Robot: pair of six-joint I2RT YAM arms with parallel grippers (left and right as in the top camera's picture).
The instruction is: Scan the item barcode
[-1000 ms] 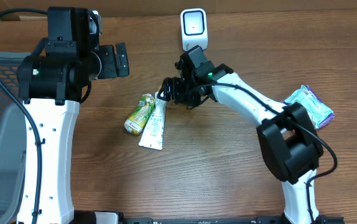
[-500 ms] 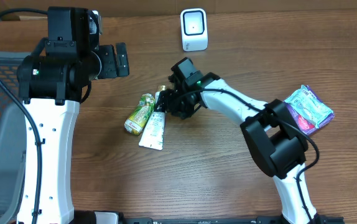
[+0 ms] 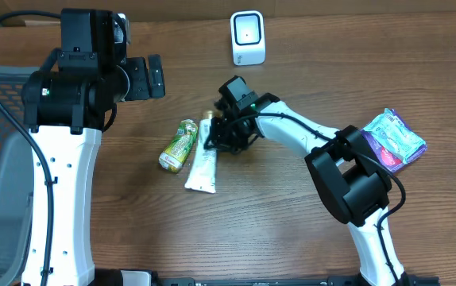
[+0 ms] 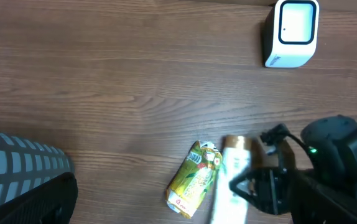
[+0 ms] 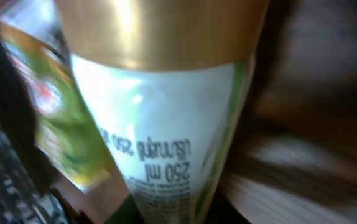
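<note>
My right pincer [image 3: 214, 133] straddles the white, gold-capped plastic tube [image 3: 201, 167]; I can't tell if it grips. Lifting and scanning are left.

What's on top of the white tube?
The right gripper sits over the capped end of the white tube, covering part of it from above. Nothing lies on the rest of the tube. Whether the gripper has squeezed it tight is hidden.

The overhead view is bright and even; the arms [image 3: 61, 183] put only soft shadows on the counter [image 3: 291, 230]. The left wrist view is sharp. The right wrist view is blurred: the tube [image 5: 166, 143] is too near, glare lies on its gold cap [image 5: 160, 31], and the right side is dark.
</note>
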